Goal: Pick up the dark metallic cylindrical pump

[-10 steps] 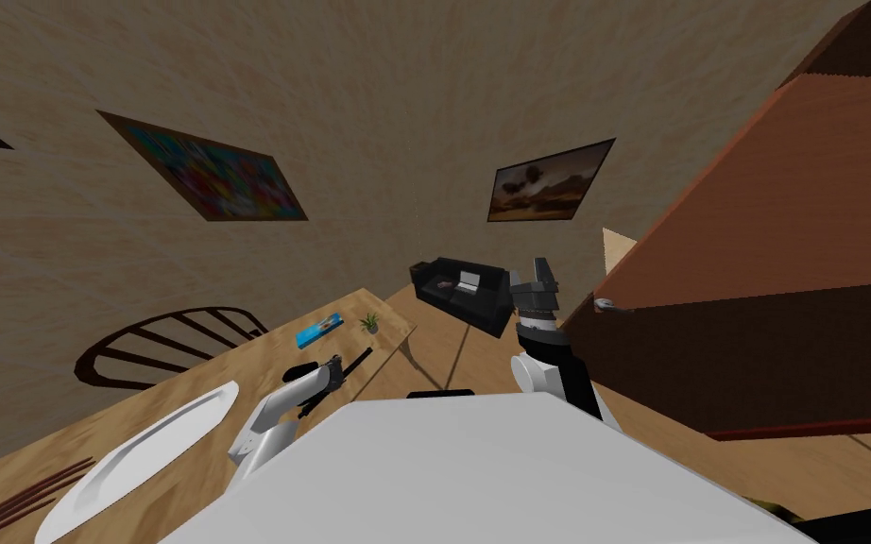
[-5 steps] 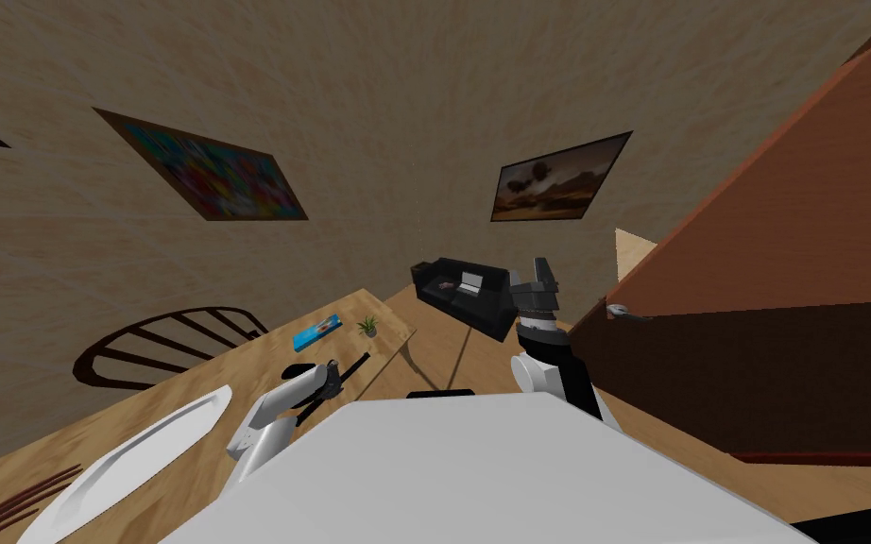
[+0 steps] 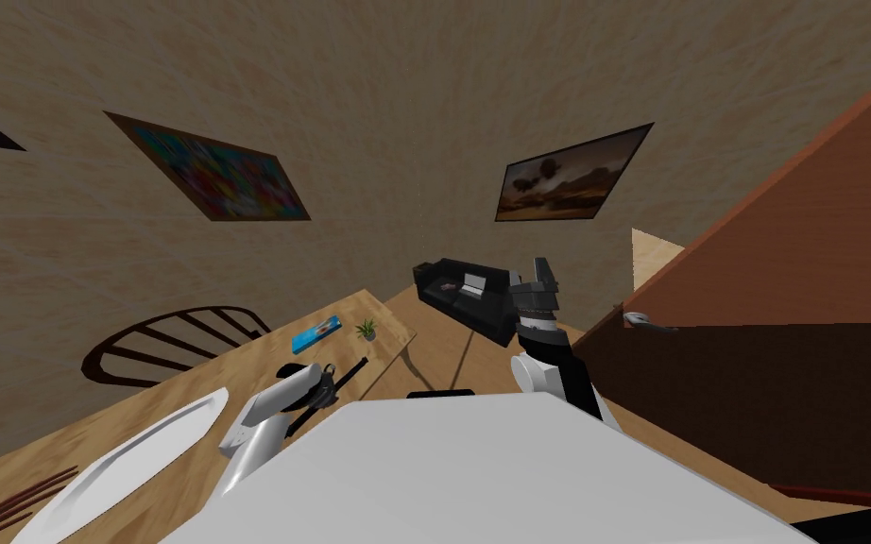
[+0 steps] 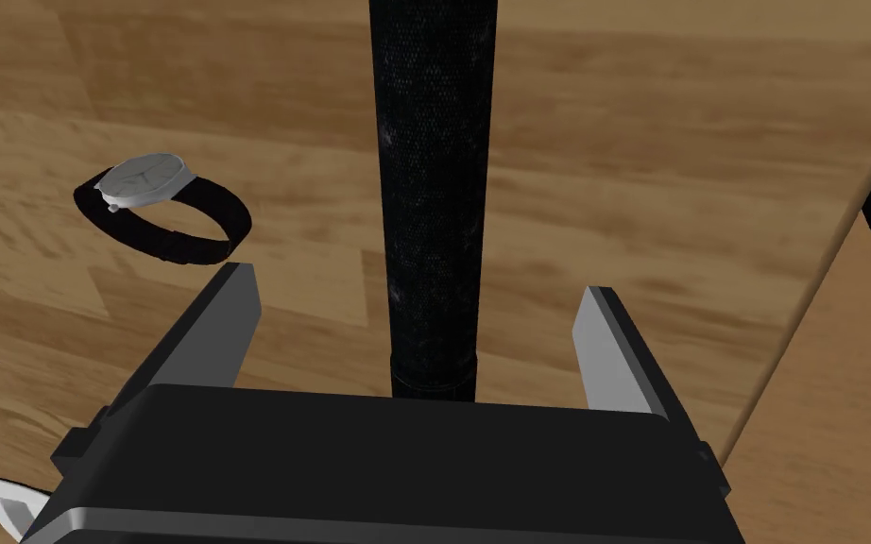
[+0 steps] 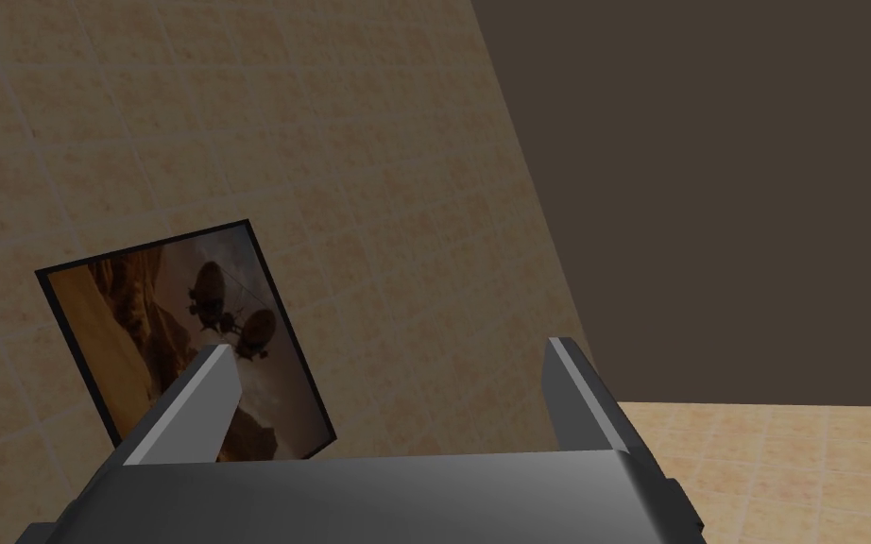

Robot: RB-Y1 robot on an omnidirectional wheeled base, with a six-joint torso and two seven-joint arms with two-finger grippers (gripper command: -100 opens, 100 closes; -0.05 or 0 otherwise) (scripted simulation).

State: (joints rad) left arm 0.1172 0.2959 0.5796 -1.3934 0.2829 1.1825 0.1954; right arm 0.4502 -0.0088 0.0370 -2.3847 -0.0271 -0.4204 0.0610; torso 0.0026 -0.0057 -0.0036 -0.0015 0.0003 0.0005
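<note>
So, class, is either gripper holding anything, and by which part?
Nothing is held. The left gripper has open fingers astride the dark pump, not touching; the right gripper is open, empty.

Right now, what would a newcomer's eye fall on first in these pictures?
The black cylindrical pump lies on the wooden table, running straight between the open fingers of the left tool, which do not touch it. A black-strapped wristwatch with a pale face sits on the table near one fingertip. The right tool is raised, open and empty.
</note>
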